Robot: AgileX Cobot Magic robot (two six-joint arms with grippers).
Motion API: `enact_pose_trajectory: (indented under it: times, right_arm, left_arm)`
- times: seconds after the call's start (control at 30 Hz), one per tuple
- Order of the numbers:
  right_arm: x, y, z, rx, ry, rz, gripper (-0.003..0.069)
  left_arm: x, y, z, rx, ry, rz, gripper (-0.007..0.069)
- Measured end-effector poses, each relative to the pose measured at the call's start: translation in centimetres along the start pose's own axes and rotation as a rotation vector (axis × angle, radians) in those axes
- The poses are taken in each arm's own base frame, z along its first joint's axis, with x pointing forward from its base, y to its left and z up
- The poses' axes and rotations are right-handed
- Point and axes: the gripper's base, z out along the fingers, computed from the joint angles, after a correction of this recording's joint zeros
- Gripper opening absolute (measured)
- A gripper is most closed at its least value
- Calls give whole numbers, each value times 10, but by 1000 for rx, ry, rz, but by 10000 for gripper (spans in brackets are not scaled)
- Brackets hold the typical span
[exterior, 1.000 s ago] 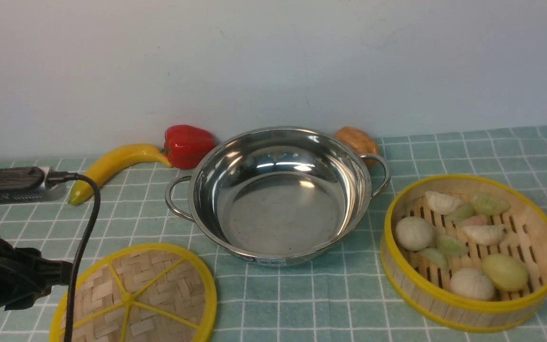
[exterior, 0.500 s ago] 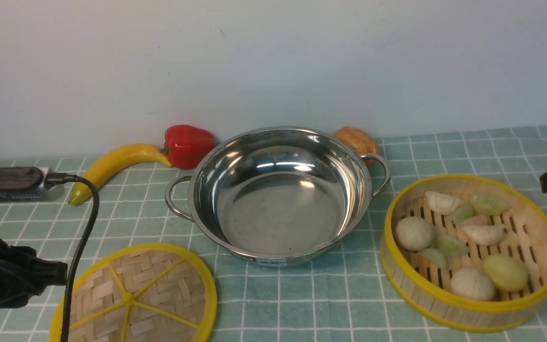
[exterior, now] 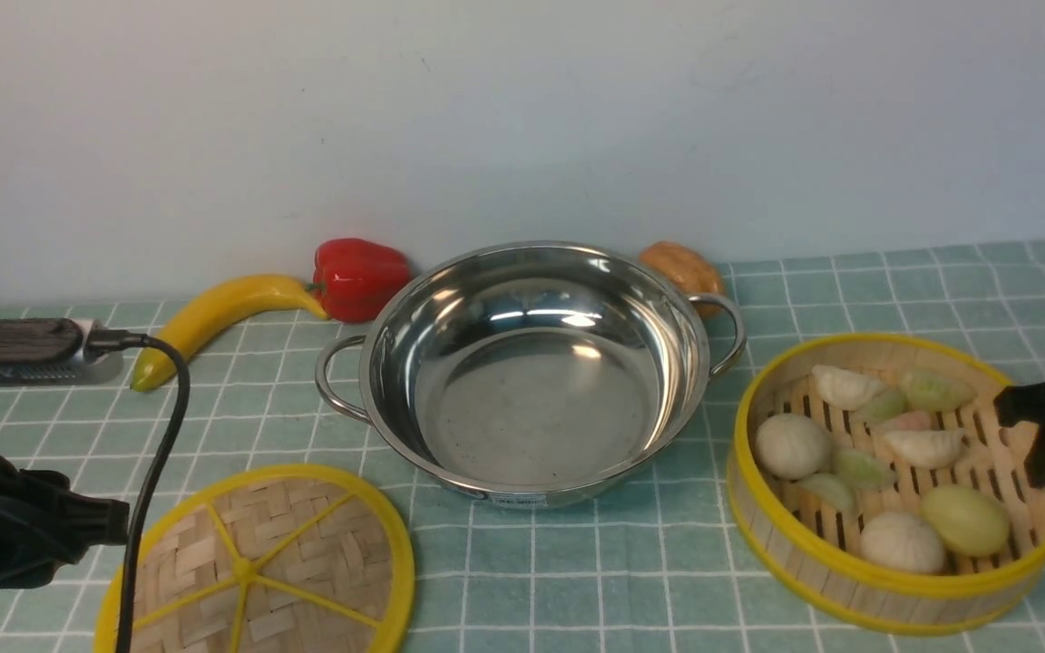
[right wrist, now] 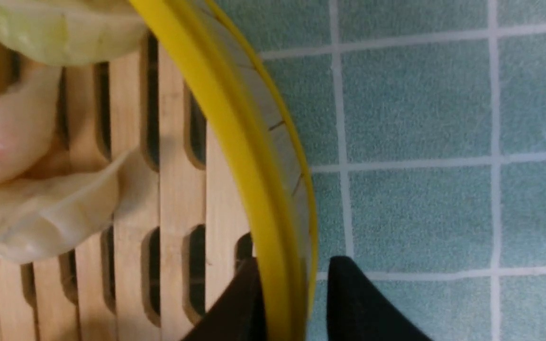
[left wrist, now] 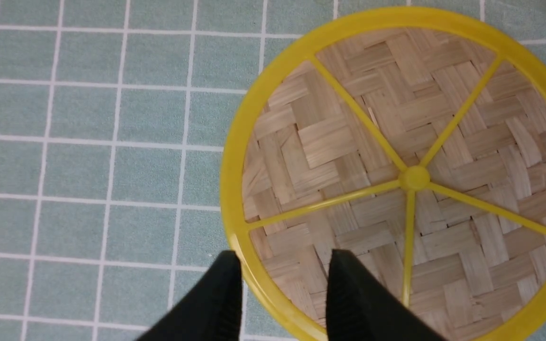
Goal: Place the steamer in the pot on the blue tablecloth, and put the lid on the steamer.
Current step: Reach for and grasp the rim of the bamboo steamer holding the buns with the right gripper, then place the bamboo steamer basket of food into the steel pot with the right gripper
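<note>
The steamer [exterior: 902,479], with dumplings and buns inside, sits on the blue tablecloth [exterior: 595,562] at the right. The empty pot [exterior: 532,363] stands in the middle. The lid [exterior: 255,564] lies flat at the front left. My right gripper [exterior: 1041,433] is open at the steamer's right rim. In the right wrist view [right wrist: 292,284] one finger is inside the steamer's wall [right wrist: 254,156] and the other outside. My left gripper [exterior: 78,531] is open at the lid's left edge. In the left wrist view [left wrist: 282,277] its fingers straddle the lid's yellow rim [left wrist: 235,156].
A yellow banana [exterior: 219,313], a red pepper [exterior: 357,277] and a brown walnut-like object [exterior: 681,268] lie against the back wall behind the pot. A black cable [exterior: 160,426] hangs from the left arm over the lid's left side.
My right gripper came in from the right edge and moved left and down onto the steamer's right rim. The left gripper shifted slightly left at the lid. Steamer, lid and pot have not moved.
</note>
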Motion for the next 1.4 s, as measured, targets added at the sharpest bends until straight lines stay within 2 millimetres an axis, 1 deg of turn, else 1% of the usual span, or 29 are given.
enact_pose_trajectory:
  times: [0.03,0.07,0.1,0.2,0.33,0.4,0.43,0.57,0.6,0.63,0.67,0.7,0.73,0.77,0.8,0.83,0.87,0.93,0.97,1.0,1.07,1.17,1.2,1.23,1.27,1.3,1.4]
  right_arm:
    - [0,0,0,0,1,0,164]
    - [0,0,0,-3,5,3,87]
    - [0,0,-1,0,7,-1,68]
    - [2,-1,-4,15,54,-27,68]
    - [2,0,-14,23,91,-40,68]
    - [2,1,-28,31,118,-53,68]
    - [3,2,-38,32,119,-58,68]
    - [1,5,-68,28,95,-69,68]
    - [1,5,-70,28,94,-69,68]
    - [-1,7,-85,24,61,-75,68]
    - [-1,7,-86,24,57,-76,68]
    - [-5,9,-99,19,12,-80,68]
    - [-5,10,-100,19,8,-80,68]
    - [-11,14,-112,9,-34,-88,68]
    - [-11,15,-113,8,-38,-90,68]
    - [-16,24,-120,-1,-70,-111,68]
    - [-19,30,-123,-7,-83,-121,68]
    - [-27,56,-129,-30,-115,-171,68]
    - [-28,56,-129,-31,-118,-169,68]
    - [-34,81,-128,-51,-128,-215,68]
    - [-43,117,-123,-79,-138,-271,68]
    - [-57,168,-104,-120,-142,-327,68]
    - [-61,182,-103,-137,-159,-340,68]
    - [-64,202,-96,-155,-166,-360,68]
    - [-67,214,-89,-164,-166,-369,68]
    - [-68,217,-91,-171,-178,-371,68]
    - [-74,255,-76,-214,-207,-414,68]
  left_arm:
    - [0,0,0,0,0,0,243]
    - [0,0,0,0,0,0,243]
    - [0,0,0,0,0,0,243]
    - [0,0,0,0,0,0,243]
    - [0,0,0,0,0,0,243]
    - [0,0,0,0,0,0,243]
    - [0,0,0,0,0,0,243]
    - [0,0,0,0,0,0,243]
    - [0,0,0,0,0,0,243]
    - [0,0,0,0,0,0,243]
    - [0,0,0,0,0,0,243]
    - [0,0,0,0,0,0,243]
    - [0,0,0,0,-1,0,243]
    - [0,0,0,0,-1,0,243]
    - [0,0,0,0,-1,0,243]
    - [0,0,0,0,-1,0,243]
    - [0,0,0,0,-1,0,243]
    - [0,0,0,0,-1,0,243]
    - [0,0,0,0,-1,0,243]
    - [0,0,0,0,-1,0,243]
    - [0,0,0,0,-1,0,243]
    - [0,0,0,0,-1,0,243]
    - [0,0,0,0,-1,0,243]
    - [0,0,0,0,-1,0,243]
    - [0,0,0,0,-1,0,243]
    - [0,0,0,0,-1,0,243]
    - [0,0,0,0,-1,0,243]
